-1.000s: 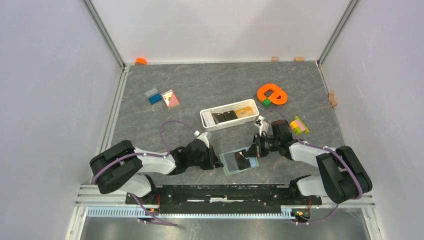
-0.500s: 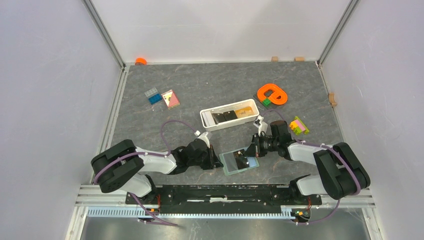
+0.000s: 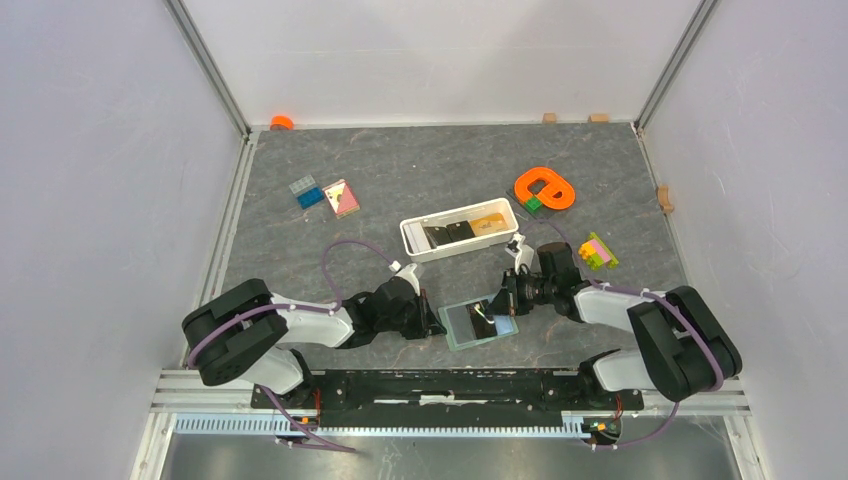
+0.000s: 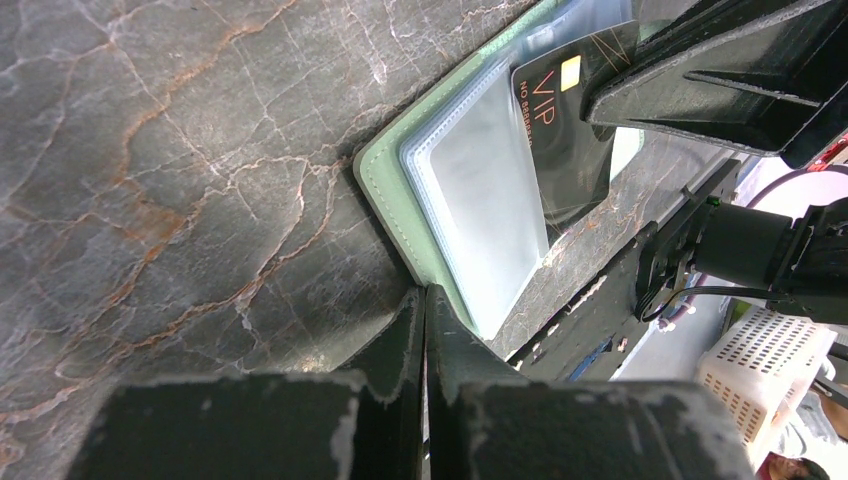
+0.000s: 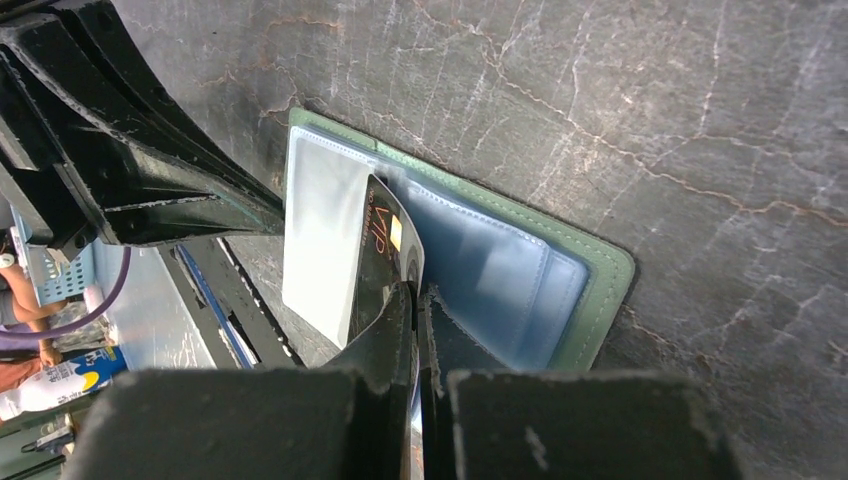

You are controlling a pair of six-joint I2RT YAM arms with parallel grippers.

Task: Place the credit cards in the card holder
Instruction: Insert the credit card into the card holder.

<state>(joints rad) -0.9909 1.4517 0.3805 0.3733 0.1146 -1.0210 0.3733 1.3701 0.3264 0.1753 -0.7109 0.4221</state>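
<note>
The card holder [image 3: 478, 322] lies open near the near edge of the table, between the two grippers. The right gripper [image 5: 415, 300] is clamped on a black VIP card [image 5: 385, 245], whose leading edge sits at the mouth of a clear sleeve [image 4: 490, 200]. The left gripper [image 4: 424, 300] has its fingers pressed together, tips just beside the holder's green border. Whether they pinch that border cannot be told.

The likely trouble is the holder sliding: if the left fingers are not pinning it, a push from the card could shove the light wallet across the smooth stone. The card could also catch on the sleeve's lip and bow, or slip between two sleeves rather than into one. The thin card may twist in the narrow pinch as well.

The table [image 3: 400, 170] is a grey, veined, marble-look slab walled by plain white panels. A white tray [image 3: 410, 238] near its middle holds two black cards [image 3: 447, 233] and a tan card [image 3: 488, 222].
</note>
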